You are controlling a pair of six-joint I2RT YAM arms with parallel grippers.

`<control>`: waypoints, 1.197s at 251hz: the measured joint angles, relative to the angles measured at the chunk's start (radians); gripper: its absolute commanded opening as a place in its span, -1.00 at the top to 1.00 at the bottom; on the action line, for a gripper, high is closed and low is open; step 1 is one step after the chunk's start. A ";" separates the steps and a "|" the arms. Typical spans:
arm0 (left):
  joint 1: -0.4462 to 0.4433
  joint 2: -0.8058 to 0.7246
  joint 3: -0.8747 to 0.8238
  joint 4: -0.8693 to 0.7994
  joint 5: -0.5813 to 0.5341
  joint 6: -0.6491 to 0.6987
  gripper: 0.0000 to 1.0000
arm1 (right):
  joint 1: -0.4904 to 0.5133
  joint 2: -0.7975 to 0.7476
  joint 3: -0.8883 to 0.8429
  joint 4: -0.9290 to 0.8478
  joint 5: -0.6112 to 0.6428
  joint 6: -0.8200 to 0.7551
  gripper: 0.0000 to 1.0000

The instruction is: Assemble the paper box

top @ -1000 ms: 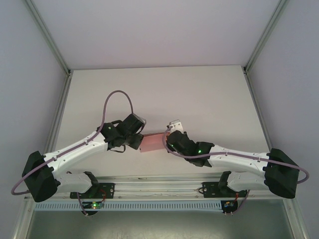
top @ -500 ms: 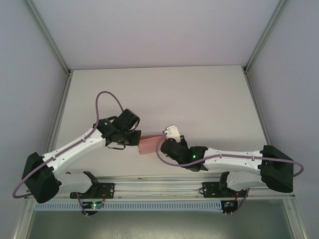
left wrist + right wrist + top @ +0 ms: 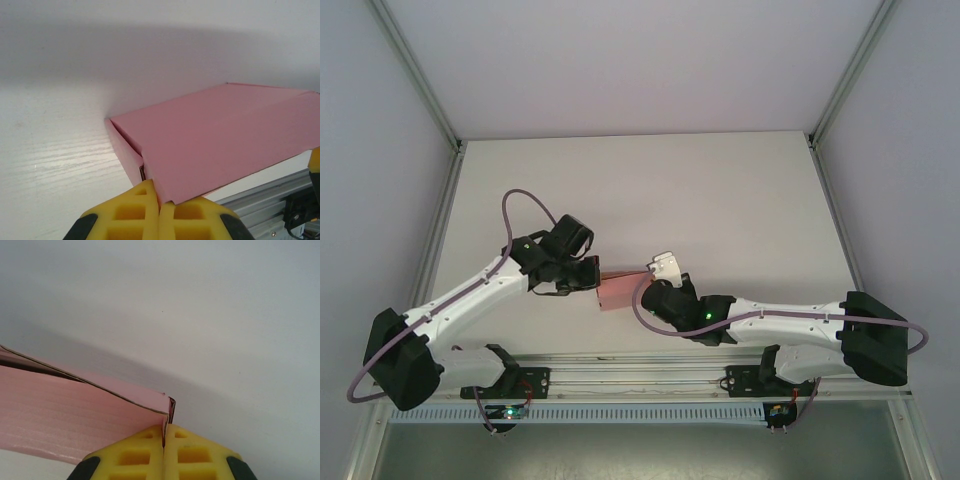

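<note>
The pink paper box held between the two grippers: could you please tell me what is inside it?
Only thin dark slits show at the folded edges of the pink card box, where the left gripper and right gripper pinch it. Pink panels cover the interior.

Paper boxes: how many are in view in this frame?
1. The paper box is between the arms, pinched at one end by the left gripper and at the other by the right gripper. Another could be hidden under the arms.
</note>
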 measured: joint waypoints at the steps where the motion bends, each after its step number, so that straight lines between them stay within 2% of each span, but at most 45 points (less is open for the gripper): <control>1: 0.000 0.000 -0.001 0.000 0.000 0.000 1.00 | 0.000 0.000 0.000 0.000 0.000 0.000 1.00; 55: -0.015 -0.038 -0.058 0.064 -0.036 0.090 1.00 | 0.007 -0.020 -0.026 0.027 -0.002 -0.002 1.00; 93: -0.071 -0.085 -0.127 0.144 -0.131 0.156 1.00 | 0.009 -0.028 -0.048 0.058 0.000 -0.005 1.00; 121: -0.098 -0.117 -0.185 0.219 -0.188 0.167 1.00 | 0.010 -0.028 -0.053 0.069 0.001 -0.005 1.00; 147: -0.158 -0.154 -0.251 0.294 -0.286 0.167 1.00 | 0.011 -0.032 -0.071 0.099 0.004 -0.008 1.00; 179: -0.238 -0.174 -0.295 0.345 -0.415 0.163 1.00 | 0.010 -0.046 -0.081 0.109 -0.011 -0.004 0.53; 190: -0.255 -0.173 -0.300 0.352 -0.445 0.162 1.00 | 0.008 -0.054 -0.081 0.102 -0.027 0.005 0.31; 207: -0.271 -0.169 -0.302 0.361 -0.474 0.160 1.00 | 0.000 -0.075 -0.080 0.088 -0.058 0.012 0.15; 221: -0.283 -0.162 -0.302 0.373 -0.489 0.159 1.00 | -0.010 -0.097 -0.078 0.087 -0.087 0.016 -0.21; 229: -0.288 -0.160 -0.301 0.377 -0.498 0.159 1.00 | -0.020 -0.113 -0.078 0.088 -0.101 0.023 -0.32; 261: -0.304 -0.154 -0.299 0.382 -0.523 0.159 1.00 | -0.076 -0.191 -0.078 0.095 -0.150 0.055 -0.61; 300: -0.311 -0.153 -0.298 0.382 -0.536 0.159 1.00 | -0.151 -0.245 -0.078 0.111 -0.173 0.117 -0.59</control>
